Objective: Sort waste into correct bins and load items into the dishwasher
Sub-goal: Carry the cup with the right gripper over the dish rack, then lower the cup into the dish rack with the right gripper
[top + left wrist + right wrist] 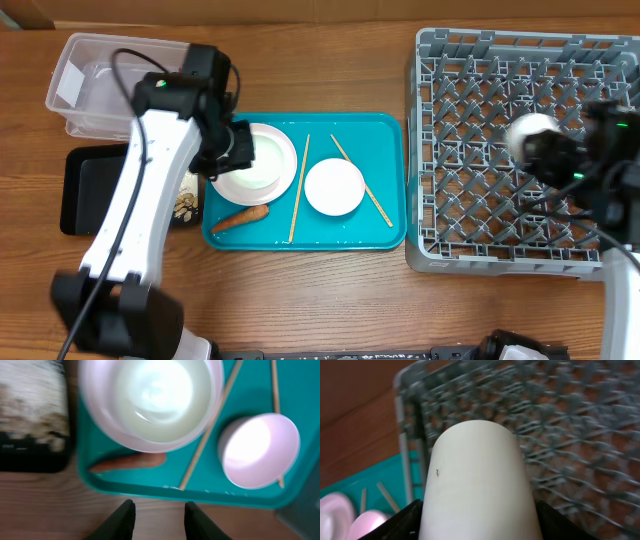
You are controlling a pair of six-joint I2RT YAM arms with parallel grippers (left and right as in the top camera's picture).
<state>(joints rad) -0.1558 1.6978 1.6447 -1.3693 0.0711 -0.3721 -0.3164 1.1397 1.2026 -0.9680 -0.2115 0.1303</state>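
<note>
Cup [479, 475] clamped in my right gripper [480, 527] above rack [470, 200]; left gripper [159, 507] parted, empty, near teal tray [250, 495] edge; carrot [131, 462], large bowl [150, 400] just ahead.

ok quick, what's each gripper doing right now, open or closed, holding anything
Left gripper: open, nothing between its fingers.
Right gripper: shut on the small white round cup, over the square grey plastic dish rack.

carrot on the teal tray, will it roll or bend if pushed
The carrot looks round and tapered, so a push would probably roll it in a curve. The large bowl and teal tray rim beside it likely stop it. It lies straight, so probably stiff.
</note>
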